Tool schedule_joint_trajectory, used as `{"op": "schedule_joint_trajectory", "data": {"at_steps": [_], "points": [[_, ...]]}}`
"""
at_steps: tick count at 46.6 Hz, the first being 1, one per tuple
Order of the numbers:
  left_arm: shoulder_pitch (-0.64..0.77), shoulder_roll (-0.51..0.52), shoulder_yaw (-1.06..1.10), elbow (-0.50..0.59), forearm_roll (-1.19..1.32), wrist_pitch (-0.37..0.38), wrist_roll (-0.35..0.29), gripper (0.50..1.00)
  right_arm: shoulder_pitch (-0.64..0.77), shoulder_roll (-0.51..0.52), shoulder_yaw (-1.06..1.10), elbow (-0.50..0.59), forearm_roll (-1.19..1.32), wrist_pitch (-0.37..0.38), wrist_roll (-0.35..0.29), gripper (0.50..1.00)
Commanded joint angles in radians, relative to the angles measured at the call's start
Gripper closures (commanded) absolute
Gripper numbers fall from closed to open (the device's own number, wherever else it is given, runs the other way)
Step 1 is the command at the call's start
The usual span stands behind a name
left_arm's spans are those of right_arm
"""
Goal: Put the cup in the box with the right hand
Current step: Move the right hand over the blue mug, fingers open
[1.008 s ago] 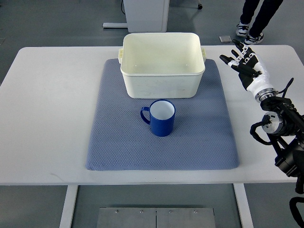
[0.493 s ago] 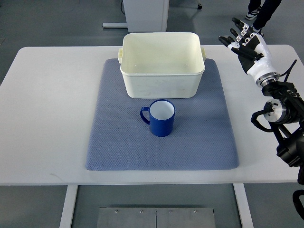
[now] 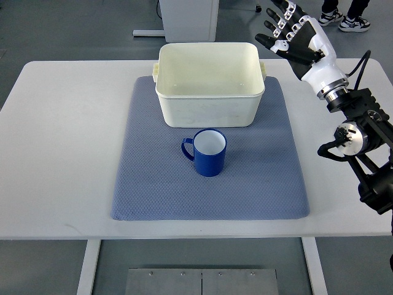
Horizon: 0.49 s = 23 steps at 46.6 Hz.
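A blue cup [image 3: 209, 152] with a white inside stands upright on the blue-grey mat [image 3: 153, 190], handle to the left, just in front of the cream box [image 3: 210, 83]. The box is open and empty. My right hand [image 3: 290, 34] is raised above the table's far right, to the right of the box's far corner, fingers spread and holding nothing. It is well away from the cup. My left arm is not in view.
The white table [image 3: 61, 141] carries the mat. A person's feet [image 3: 350, 21] show on the floor beyond the far right edge. A white cabinet base [image 3: 184, 18] stands behind the table.
My right hand has risen and moved left and away from me, from beside the table's right edge to near the box's far right corner. The cup and box have not moved.
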<state>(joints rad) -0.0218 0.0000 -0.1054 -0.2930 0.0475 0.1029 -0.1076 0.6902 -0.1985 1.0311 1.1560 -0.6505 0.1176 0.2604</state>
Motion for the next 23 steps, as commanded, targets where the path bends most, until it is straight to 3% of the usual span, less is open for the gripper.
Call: {"op": "schedule_joint_trajectory", "data": {"at_steps": [1, 14, 23], "points": [[0.000, 0.000, 0.001, 0.000, 0.000, 0.000, 0.000, 0.500, -0.001, -0.010, -0.029, 0.037, 0.000, 0.004, -0.001, 0.500], [0.000, 0.000, 0.001, 0.000, 0.000, 0.000, 0.000, 0.500, -0.003, -0.050, -0.169, 0.169, -0.004, 0.005, 0.002, 0.500], [0.000, 0.000, 0.001, 0.000, 0.000, 0.000, 0.000, 0.500, -0.003, -0.056, -0.241, 0.197, -0.017, 0.007, 0.002, 0.500]]}}
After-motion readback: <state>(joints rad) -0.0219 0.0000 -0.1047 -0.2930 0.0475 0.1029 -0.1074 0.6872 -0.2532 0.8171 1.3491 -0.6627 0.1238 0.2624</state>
